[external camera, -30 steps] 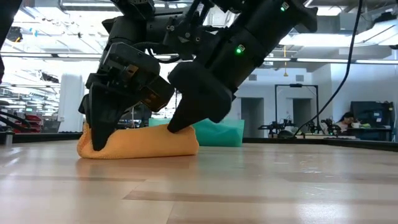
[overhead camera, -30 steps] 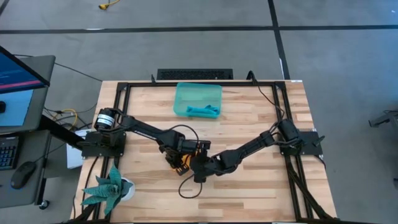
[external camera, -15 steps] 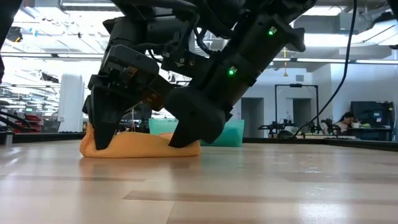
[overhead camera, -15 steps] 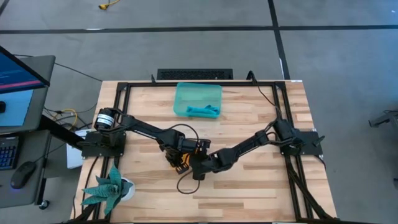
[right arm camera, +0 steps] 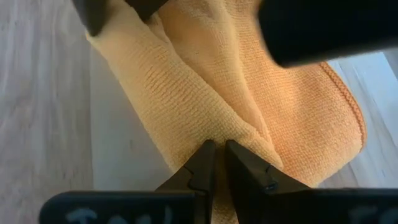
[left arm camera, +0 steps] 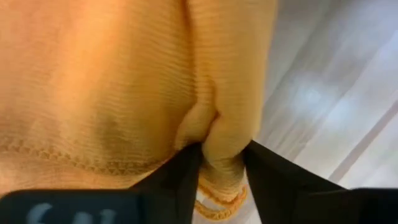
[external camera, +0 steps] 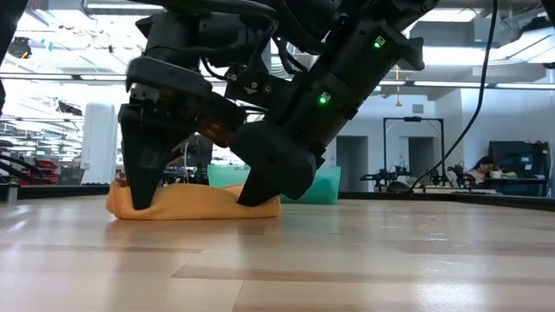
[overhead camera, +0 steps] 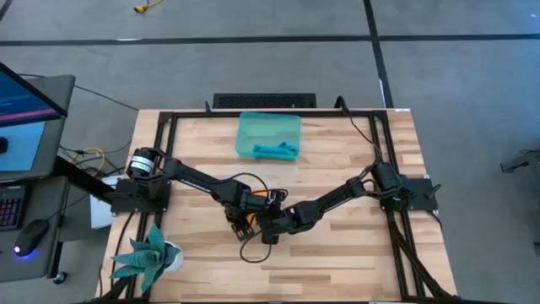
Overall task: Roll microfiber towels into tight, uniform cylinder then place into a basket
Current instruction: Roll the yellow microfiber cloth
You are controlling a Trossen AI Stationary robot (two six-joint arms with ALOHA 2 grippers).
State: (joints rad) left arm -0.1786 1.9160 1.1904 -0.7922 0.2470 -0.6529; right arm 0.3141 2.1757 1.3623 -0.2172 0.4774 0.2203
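At the table's left front corner we see a green spiky-leaved plant (overhead camera: 145,256) in a white pot. Right of it, near the table's centre, the left gripper (overhead camera: 242,221) stands on the orange-yellow towel (external camera: 195,202), which lies bunched and flattened on the wooden table (overhead camera: 337,262). In the left wrist view its fingers (left arm camera: 177,180) stand part-open, with a ridge of the cloth between them. Just beside it, the right gripper (overhead camera: 268,225) presses on the same towel; its fingers (right arm camera: 247,167) are nearly closed, pinching a thin fold. Toward the table's far edge, well apart, we see the teal-green basket (overhead camera: 247,127) with the rolled teal-blue towel (overhead camera: 275,151) inside.
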